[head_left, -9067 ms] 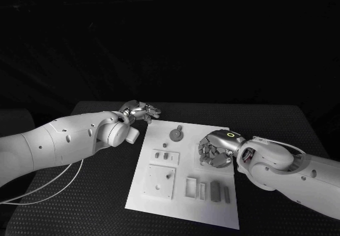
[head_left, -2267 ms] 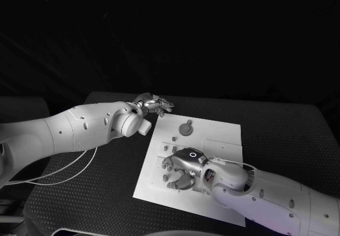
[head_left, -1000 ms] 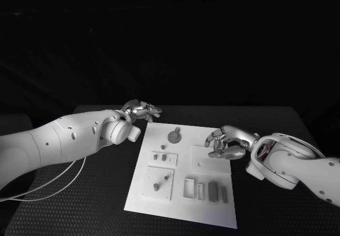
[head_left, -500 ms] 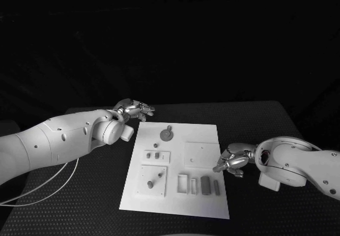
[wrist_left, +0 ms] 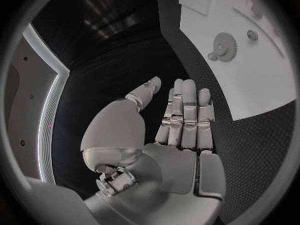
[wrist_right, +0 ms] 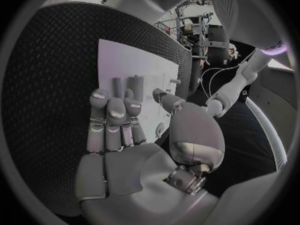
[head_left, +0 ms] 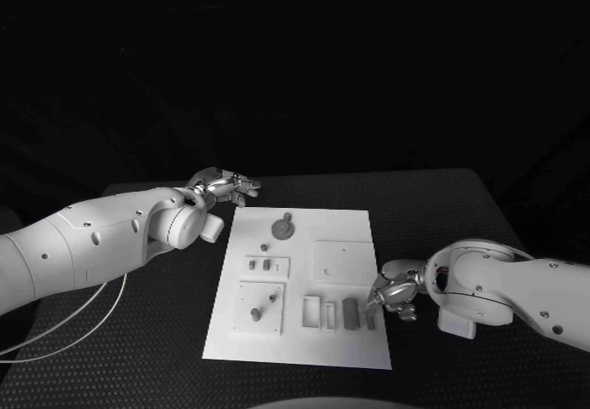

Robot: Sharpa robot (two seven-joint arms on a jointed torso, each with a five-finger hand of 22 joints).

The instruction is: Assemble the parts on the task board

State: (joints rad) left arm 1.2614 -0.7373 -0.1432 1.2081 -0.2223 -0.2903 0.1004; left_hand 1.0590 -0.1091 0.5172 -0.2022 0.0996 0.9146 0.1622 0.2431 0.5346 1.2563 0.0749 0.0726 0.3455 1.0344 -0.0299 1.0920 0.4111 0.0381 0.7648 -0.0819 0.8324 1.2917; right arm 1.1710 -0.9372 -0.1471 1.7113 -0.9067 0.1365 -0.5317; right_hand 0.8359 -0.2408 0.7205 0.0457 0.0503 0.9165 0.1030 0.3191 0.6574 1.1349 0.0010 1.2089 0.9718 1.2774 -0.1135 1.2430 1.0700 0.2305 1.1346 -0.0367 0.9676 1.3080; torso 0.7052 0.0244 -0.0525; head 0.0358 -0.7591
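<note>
Altogether: one task board (head_left: pixel 344 256), two hands, several small grey parts on the board.
Parts counted: one gear (head_left: pixel 284 227) near the far edge; two short pegs (head_left: pixel 261 265) side by side in a small frame; two pegs (head_left: pixel 256 314) standing in the larger frame; two dark bars beside the slots at the near right.
Right hand (head_left: pixel 396 290): at the board's right edge, just beside the slots; fingers curled inward, nothing visibly in them.
Left hand (head_left: pixel 224 186): off the board's far left corner, well apart from the gear; in the wrist view fingers (wrist_left: pixel 185 110) straight, together, holding nothing.
Surface: black textured table (head_left: pixel 147 324).
Room: dark.
</note>
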